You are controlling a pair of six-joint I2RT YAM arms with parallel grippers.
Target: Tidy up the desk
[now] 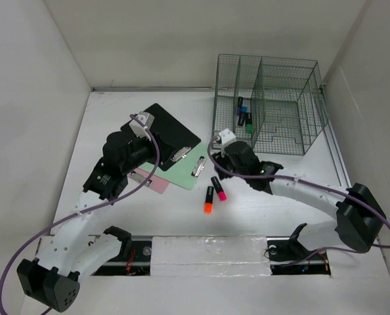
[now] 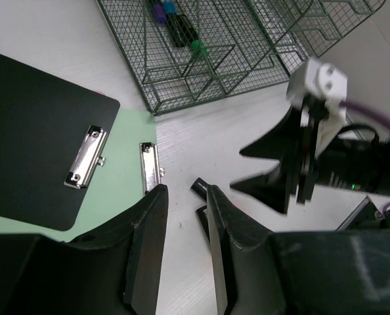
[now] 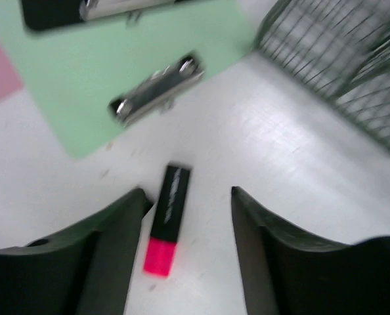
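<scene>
The white desk (image 1: 169,220) holds a pink highlighter (image 1: 218,188) and an orange highlighter (image 1: 209,199) near its middle. My right gripper (image 1: 224,172) hangs open just above the pink highlighter (image 3: 165,226), which lies between the fingers, nearer the left one. In its own view the right gripper (image 3: 187,191) holds nothing. My left gripper (image 1: 134,154) is raised over the clipboards; in its wrist view (image 2: 186,190) the jaws stand apart and empty. The dark ends of the highlighters (image 2: 201,188) show beside its right finger. The right gripper also shows there (image 2: 238,169).
A black clipboard (image 1: 162,131) overlaps a green clipboard (image 1: 188,169), with a pink clipboard at their front left. A green wire-mesh organizer (image 1: 270,105) stands at the back right with several markers (image 1: 244,115) inside. White walls enclose the desk.
</scene>
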